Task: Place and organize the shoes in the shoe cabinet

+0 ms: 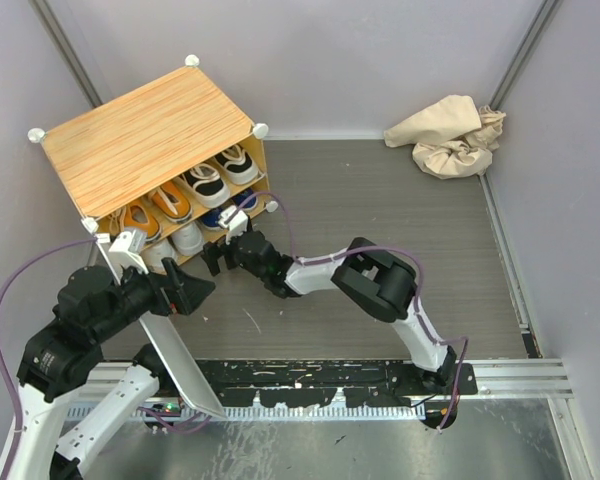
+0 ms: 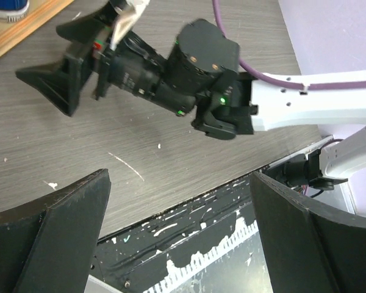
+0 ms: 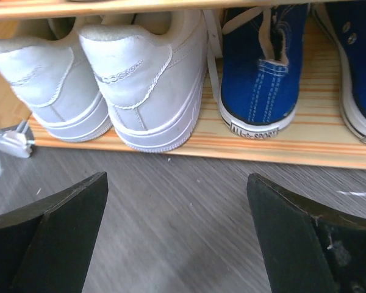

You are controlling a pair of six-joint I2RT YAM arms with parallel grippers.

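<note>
The right end effector (image 3: 177, 183) was pictured with its jaws spread wide and nothing held, low over the tabletop (image 1: 380, 220) and facing the open front of the cabinet (image 1: 145, 130). Straight ahead of it, and slightly to its left, the white pair (image 3: 140, 79) was seen standing on the lower shelf with heels turned toward the fingers. The blue pair (image 3: 256, 79) was seen ahead and to its right on the same shelf, just beside the white pair, heels also outward. On the shelf above, the orange pair (image 1: 155, 208) and the black pair (image 1: 223, 170) were lined up side by side.

The left end effector (image 2: 180, 180) was likewise shown wide open and empty, raised over the tabletop, with the right arm's wrist directly ahead of it. The white door (image 1: 175, 355) was seen angled outward from the cabinet's near corner, just beside this end effector. A crumpled beige cloth (image 1: 450, 135) was left far off, well beyond and to the right of both end effectors.
</note>
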